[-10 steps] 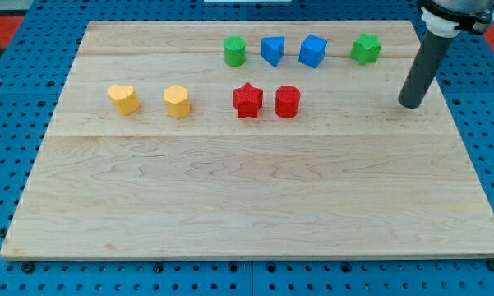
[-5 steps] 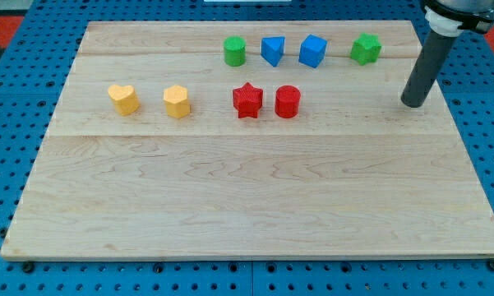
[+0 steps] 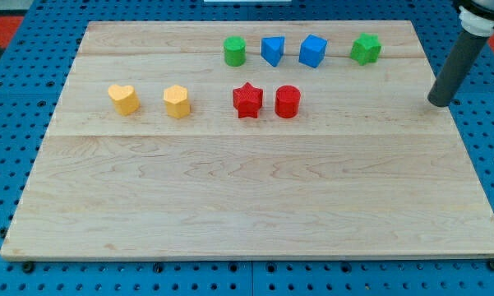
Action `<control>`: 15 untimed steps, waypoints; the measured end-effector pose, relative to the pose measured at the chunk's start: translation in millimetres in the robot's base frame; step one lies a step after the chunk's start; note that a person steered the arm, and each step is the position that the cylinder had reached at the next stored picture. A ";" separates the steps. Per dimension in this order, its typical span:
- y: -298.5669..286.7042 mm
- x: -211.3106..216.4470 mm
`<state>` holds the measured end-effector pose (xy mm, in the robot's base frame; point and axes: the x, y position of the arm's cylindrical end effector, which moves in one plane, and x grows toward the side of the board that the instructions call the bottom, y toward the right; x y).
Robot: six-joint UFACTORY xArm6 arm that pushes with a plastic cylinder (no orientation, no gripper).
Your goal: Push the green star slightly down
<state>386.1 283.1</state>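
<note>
1. Camera view has the green star (image 3: pixel 366 48) up near the worktop (image 3: pixel 247 197) top edge, view's right, end of a row with two blue blocks and a green cylinder (image 3: pixel 235 51).
2. Looks like the approach step: nothing's touching it yet.
3. My tip (image 3: pixel 438 103) sits well apart, lower right of the star; next it needs to get above the star, then slide down.
4. No pincer here, just an upright rod.

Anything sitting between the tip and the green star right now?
No. In the camera view the stretch of board between my tip and the green star is bare wood; the tip sits to the star's lower right, clear of every block.
</note>
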 end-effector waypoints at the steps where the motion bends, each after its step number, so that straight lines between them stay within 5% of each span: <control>1: 0.0 0.0; 4: 0.1 2.5; 6: -49.2 4.1; 10: -0.7 -9.1; 11: 52.7 -51.5; 12: 43.4 -110.3; 15: -8.4 -161.6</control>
<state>224.5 274.7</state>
